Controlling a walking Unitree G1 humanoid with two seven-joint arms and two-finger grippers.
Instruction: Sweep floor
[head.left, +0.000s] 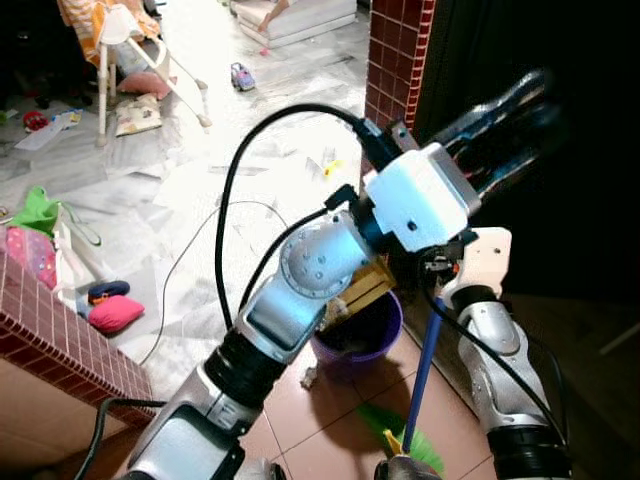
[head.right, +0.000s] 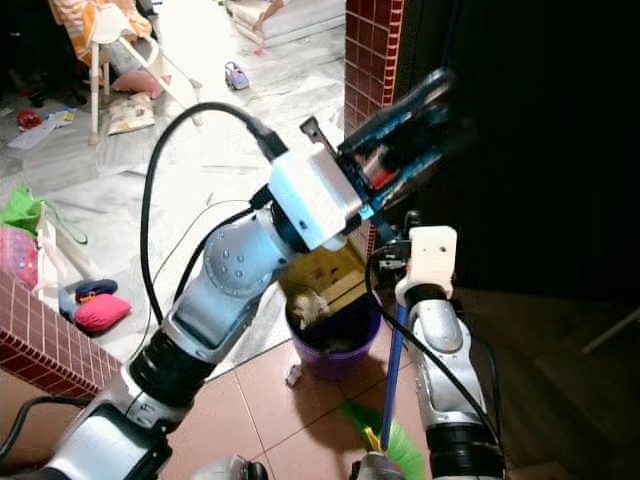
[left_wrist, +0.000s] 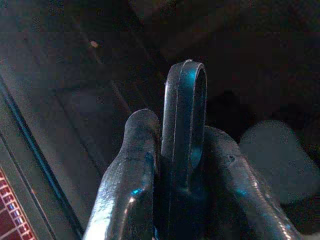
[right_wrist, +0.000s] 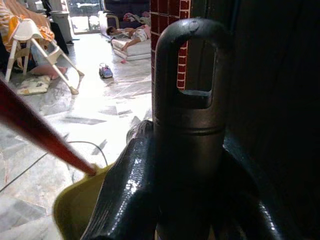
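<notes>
Left gripper (head.right: 425, 115) raised high against a dark doorway, fingers clamped shut on the looped end of a slim dark handle (left_wrist: 184, 125); I judge it to be the long handle of the yellow dustpan (head.right: 325, 270), which hangs tilted over the purple bin (head.left: 375, 335). Right gripper (right_wrist: 185, 170) closed around the top of the broom handle (head.left: 425, 360); blue pole runs down to green bristles (head.left: 385, 425) on the floor just beside the bin. Risks: I grip the dustpan far from the pan, so a small wrist wobble could swing it off the rim and spill debris (head.right: 308, 305) back onto the tiles. The pan sits close to the bin's edge; a nudge might tip the bin. Both arms crowd one another near the brick pillar (head.left: 395, 50), and the broom pole passes down beside my right arm, so a tangle or knock seems likely. A scrap (head.right: 292, 375) lies outside the bin, not yet collected. Surface: terracotta tiles (head.left: 320, 420) underfoot, giving way to pale glossy marble (head.left: 200, 190), glaring with light. Room: cluttered; loose cable (head.left: 190, 260) across the marble, high chair (head.left: 115, 50), toy car (head.left: 241, 76), pink cushion (head.left: 113, 313) by a low brick wall (head.left: 50, 330), a person lying on a mattress (right_wrist: 132, 34) at the far end.
</notes>
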